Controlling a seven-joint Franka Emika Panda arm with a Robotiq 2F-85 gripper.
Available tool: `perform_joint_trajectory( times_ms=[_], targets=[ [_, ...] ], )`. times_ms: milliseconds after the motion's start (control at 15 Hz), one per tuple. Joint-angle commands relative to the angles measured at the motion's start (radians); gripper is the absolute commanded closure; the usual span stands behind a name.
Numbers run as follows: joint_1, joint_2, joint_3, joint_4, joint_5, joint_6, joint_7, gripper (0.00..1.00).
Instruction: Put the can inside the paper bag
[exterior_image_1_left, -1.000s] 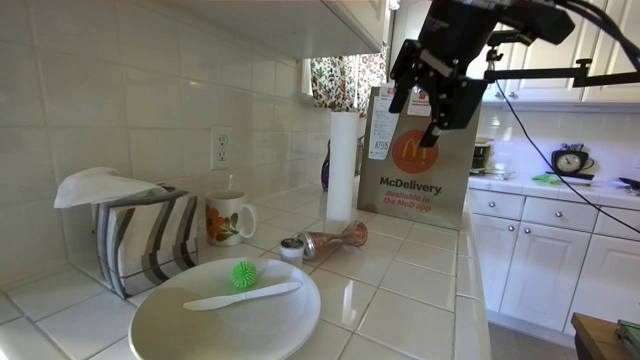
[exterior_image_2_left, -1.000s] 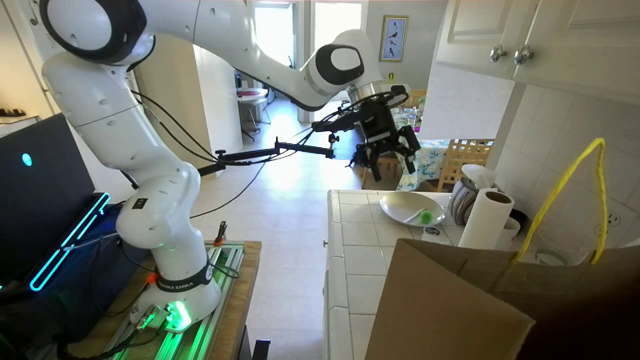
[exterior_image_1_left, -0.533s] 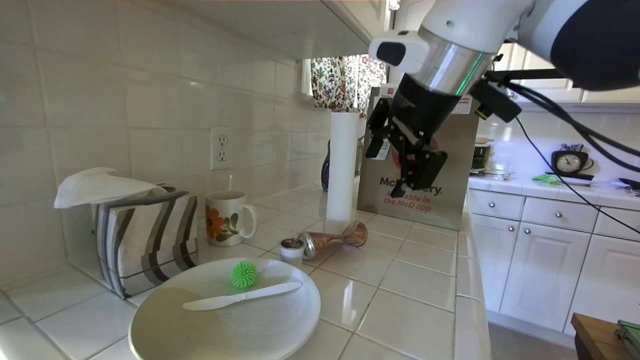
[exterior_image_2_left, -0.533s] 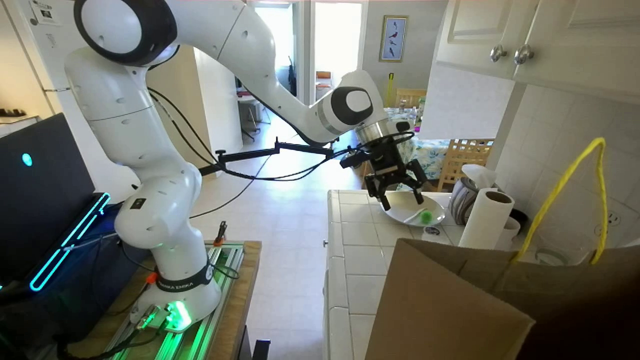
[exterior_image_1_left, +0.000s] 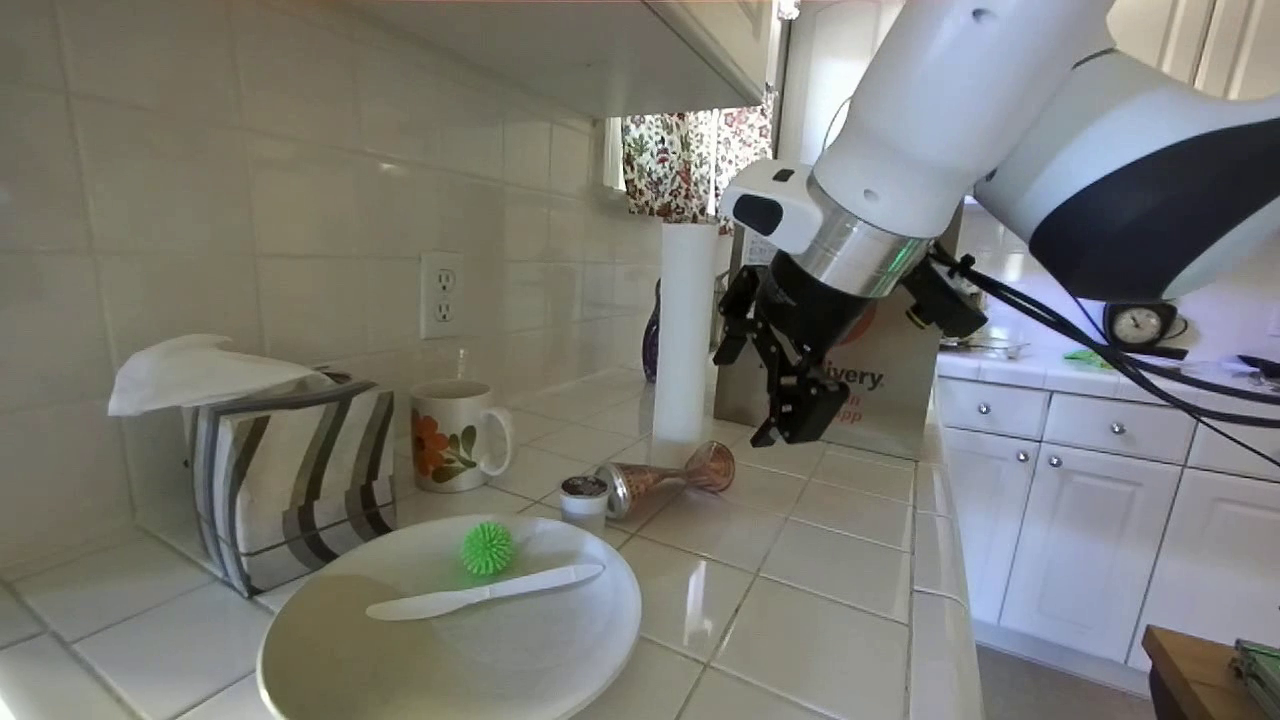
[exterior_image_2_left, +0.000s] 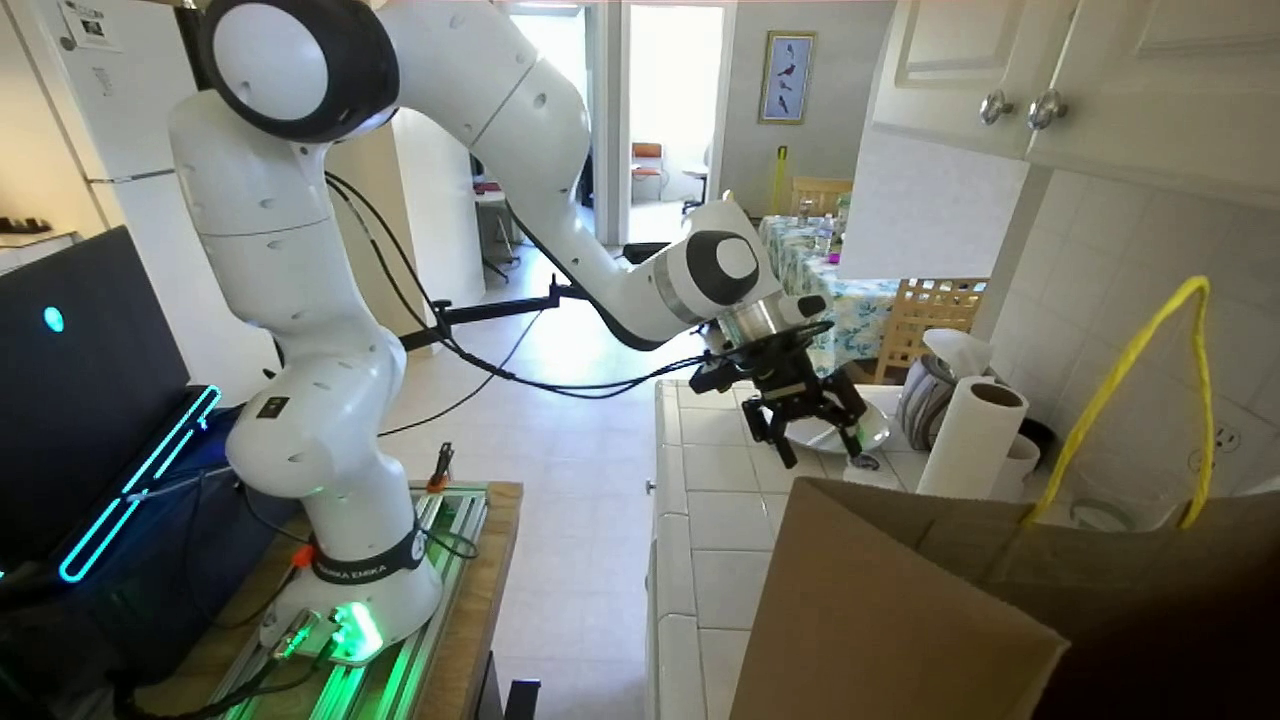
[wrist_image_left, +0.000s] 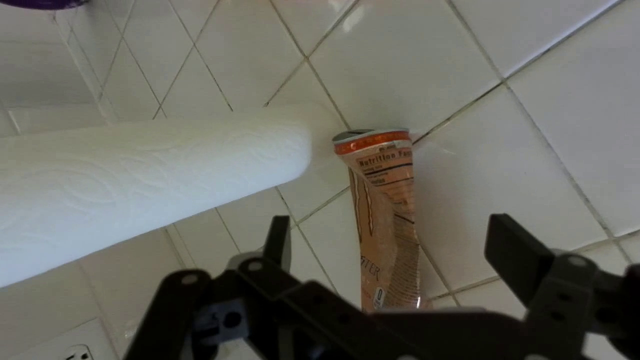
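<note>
A tall white paper roll (exterior_image_1_left: 683, 330) stands upright on a tiled counter (exterior_image_1_left: 840, 580). Just beside the roll's base lies a dented copper-coloured can (wrist_image_left: 386, 222), on its side, crumpled narrow at the middle. A small dark-topped pot (exterior_image_1_left: 584, 502) stands farther from the roll, by the can's other end; whether the two touch is unclear. Past the roll, on the side away from a white plate (exterior_image_1_left: 455, 670), stands the brown paper bag (exterior_image_2_left: 890, 620), a yellow handle (exterior_image_2_left: 1112, 386) arching over its top.

The robot's gripper (wrist_image_left: 390, 235) hangs above the counter near the roll, jaws spread wide and holding nothing; in the wrist view the can shows between them.

This looks like lining up for a grasp. The roll is the likeliest trouble: so close to the can, it could topple if a finger brushes it on the way down. The can's uneven waist may make it twist or slip if squeezed off-centre, and a finger landing wide could push the pot. Later, too low a lift could snag the can on the bag's rim or handle.
</note>
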Motion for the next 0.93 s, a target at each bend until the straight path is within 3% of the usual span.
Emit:
perform_joint_trajectory(
  times_ms=[0, 467, 867],
  targets=[
    [0.003, 0.051, -0.012, 0.012, -0.057, 0.048, 0.085, 0.0],
    [0.011, 0.041, -0.009, 0.014, -0.024, -0.009, 0.031, 0.0],
    [0.017, 0.077, -0.004, 0.038, -0.158, -0.019, 0.109, 0.0]
  ],
)
